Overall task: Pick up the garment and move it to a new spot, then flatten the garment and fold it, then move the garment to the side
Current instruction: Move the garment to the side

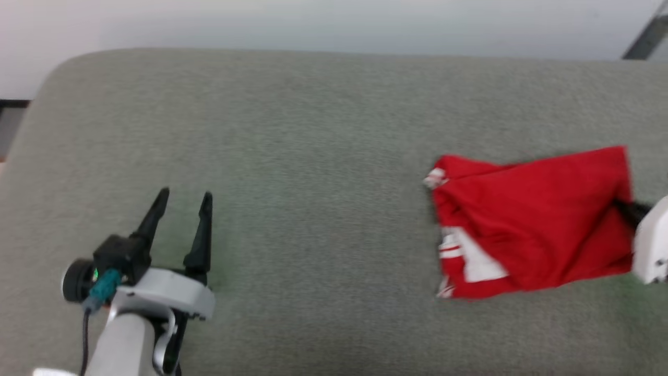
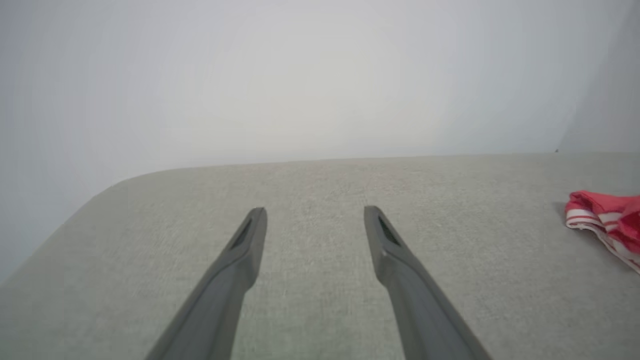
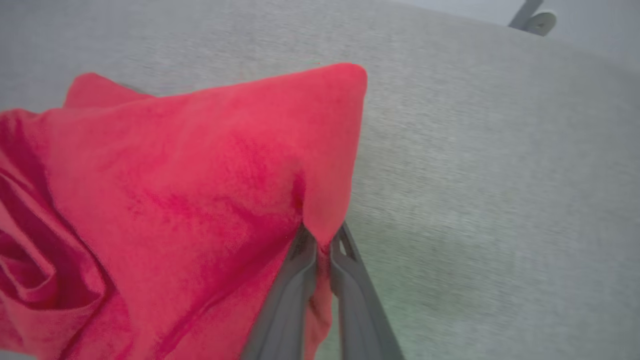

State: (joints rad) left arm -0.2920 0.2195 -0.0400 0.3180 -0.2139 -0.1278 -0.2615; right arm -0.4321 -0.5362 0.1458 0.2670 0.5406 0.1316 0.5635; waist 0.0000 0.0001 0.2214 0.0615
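Red garment [image 1: 532,224] on grey table [image 1: 313,156], right gripper [image 3: 324,236] fingers pinching its edge, left gripper [image 1: 186,194] fingers spread, empty

Wide bare cushion [image 1: 323,156] between left tool [image 1: 186,194] and bunched garment [image 1: 532,224] at right

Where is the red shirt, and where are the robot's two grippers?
garment [image 1: 532,224], head view, middle of its red fabric.
left gripper [image 1: 186,194], head view, midway between its open fingertips.
right gripper [image 3: 322,240], right wrist view, midway between fingertips shut on the garment's edge.
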